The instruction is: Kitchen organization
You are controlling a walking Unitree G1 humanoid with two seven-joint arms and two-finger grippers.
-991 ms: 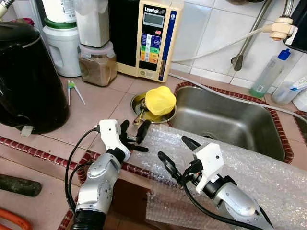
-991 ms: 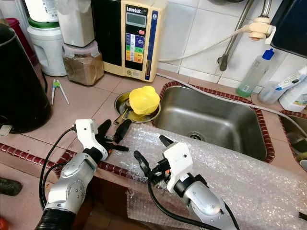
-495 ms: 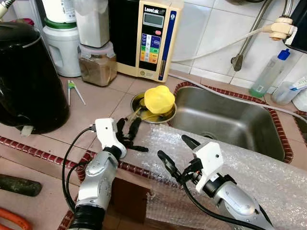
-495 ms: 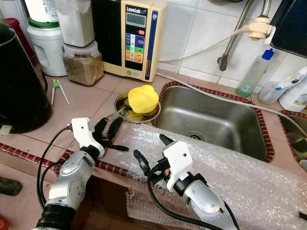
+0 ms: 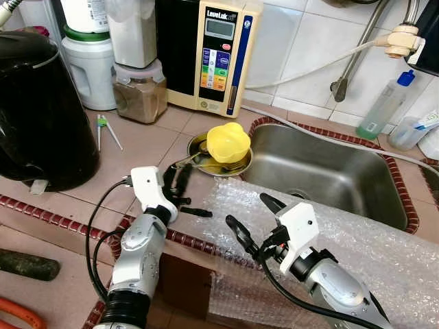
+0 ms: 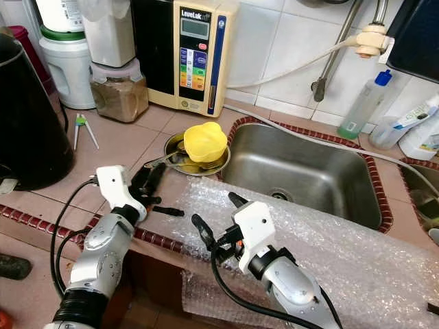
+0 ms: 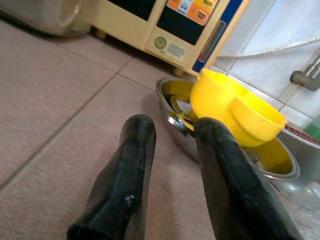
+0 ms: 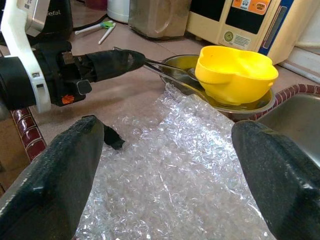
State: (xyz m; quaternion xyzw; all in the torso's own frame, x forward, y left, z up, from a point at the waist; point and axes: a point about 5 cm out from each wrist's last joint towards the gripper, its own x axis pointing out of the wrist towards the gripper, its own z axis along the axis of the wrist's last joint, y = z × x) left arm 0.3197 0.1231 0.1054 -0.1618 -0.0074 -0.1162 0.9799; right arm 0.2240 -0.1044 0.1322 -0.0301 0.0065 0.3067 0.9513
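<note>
Tiled kitchen worktop beside a steel sink. Left tool, fingers slightly parted and empty, points at a yellow bowl in a metal dish, mid-frame. Right tool is spread wide over bubble wrap, lower right.

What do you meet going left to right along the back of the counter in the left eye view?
Black kettle → white jug → jar of brown powder → cream water ionizer → wall tap fitting → blue-capped bottle.
</note>
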